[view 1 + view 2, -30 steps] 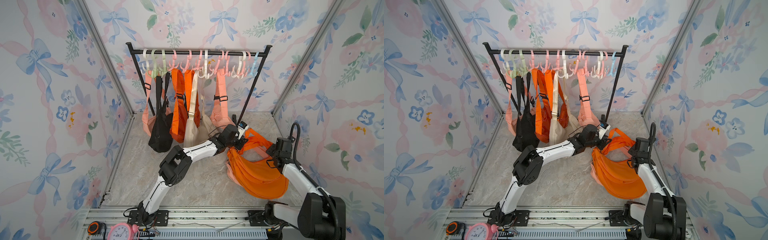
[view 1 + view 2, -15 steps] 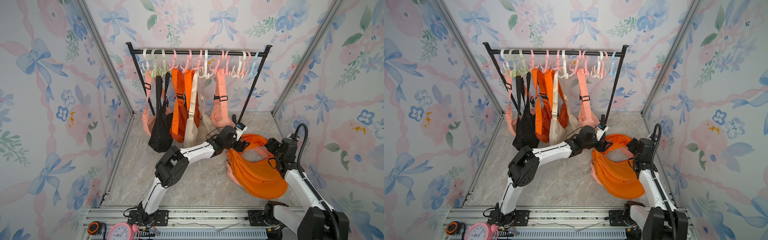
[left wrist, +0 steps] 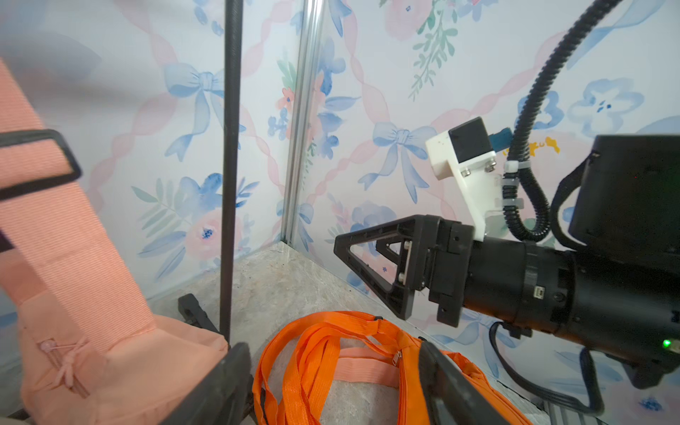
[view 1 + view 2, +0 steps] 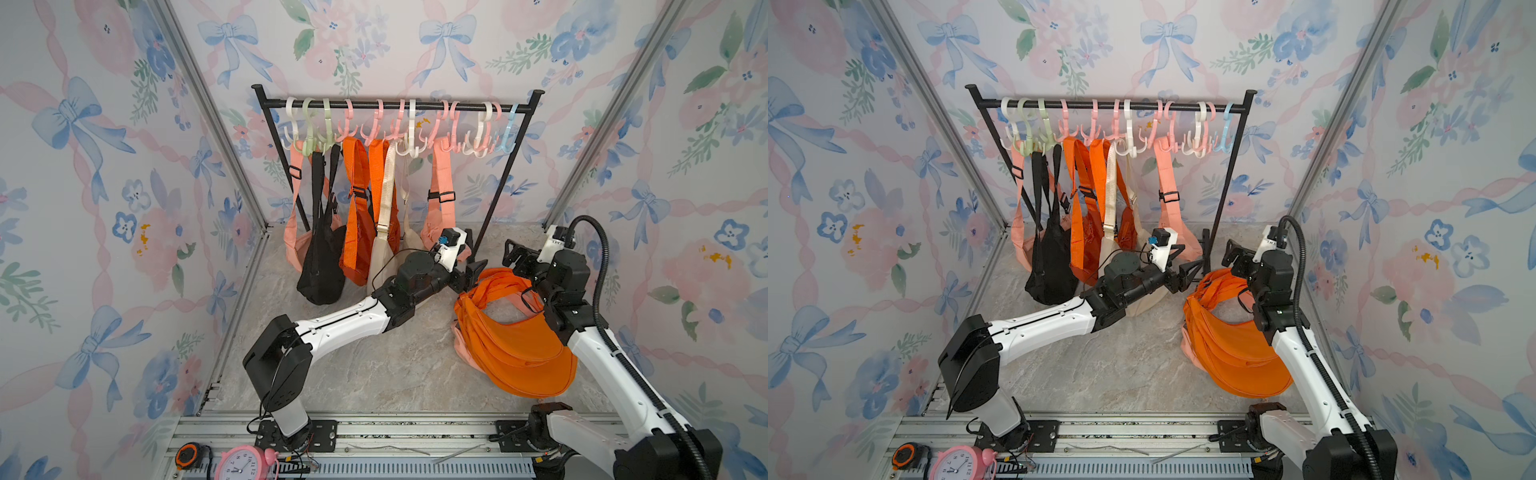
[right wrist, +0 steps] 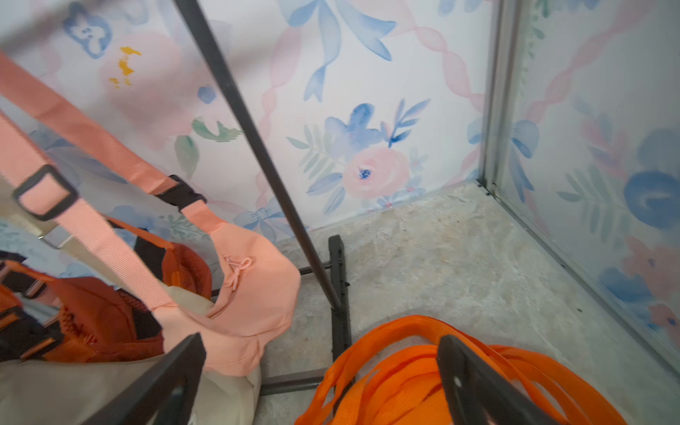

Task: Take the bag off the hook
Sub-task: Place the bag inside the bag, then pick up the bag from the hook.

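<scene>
Left end effector (image 4: pixel 476 275), right end effector (image 4: pixel 514 254): both just parted, empty | orange bag (image 4: pixel 519 357) released onto bench (image 4: pixel 374 365) | off rack (image 4: pixel 424 107), likely done.

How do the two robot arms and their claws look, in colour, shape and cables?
The left arm and the right arm have white links and black joints. The left claw and the right claw are black; their fingers are open triangular frames. Each wrist bears a white camera mount. A ribbed black cable runs along the right arm, which shows a small green light.
</scene>
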Controlling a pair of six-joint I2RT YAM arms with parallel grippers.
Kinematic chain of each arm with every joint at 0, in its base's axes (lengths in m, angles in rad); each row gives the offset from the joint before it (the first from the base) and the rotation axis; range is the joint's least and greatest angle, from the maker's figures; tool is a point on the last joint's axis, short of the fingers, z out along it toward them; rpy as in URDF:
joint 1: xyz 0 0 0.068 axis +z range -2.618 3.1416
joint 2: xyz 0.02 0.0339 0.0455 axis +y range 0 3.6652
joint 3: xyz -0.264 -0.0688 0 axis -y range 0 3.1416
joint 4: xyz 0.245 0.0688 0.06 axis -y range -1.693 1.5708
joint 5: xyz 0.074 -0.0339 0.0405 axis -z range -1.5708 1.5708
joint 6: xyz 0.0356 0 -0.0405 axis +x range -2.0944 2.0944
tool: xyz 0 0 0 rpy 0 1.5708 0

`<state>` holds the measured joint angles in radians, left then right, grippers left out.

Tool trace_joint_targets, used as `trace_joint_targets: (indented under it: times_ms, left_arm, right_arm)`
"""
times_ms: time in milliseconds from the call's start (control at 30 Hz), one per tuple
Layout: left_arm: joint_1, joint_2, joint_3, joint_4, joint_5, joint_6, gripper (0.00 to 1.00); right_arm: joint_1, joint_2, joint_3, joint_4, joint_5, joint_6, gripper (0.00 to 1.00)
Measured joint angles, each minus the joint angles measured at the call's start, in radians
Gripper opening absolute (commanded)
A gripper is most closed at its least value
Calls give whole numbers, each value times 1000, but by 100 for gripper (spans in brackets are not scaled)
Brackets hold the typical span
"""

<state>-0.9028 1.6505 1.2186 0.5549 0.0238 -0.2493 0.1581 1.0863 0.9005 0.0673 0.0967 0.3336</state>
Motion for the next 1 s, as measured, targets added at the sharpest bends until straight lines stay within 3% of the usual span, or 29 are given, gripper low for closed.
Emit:
trace_joint_targets:
  times_ms: [467, 833, 1000]
  left_arm:
    - [39, -209, -307, 33, -212, -47, 79]
    - [40, -372, -447, 14, -312, -70, 80]
    - [57, -436, -504, -2, -341, -79, 81]
  right_arm:
    - [207, 326, 302, 20, -101, -148, 97]
    - [232, 552, 488, 32, -125, -205, 97]
    - [251, 639, 562, 34, -55, -208, 98]
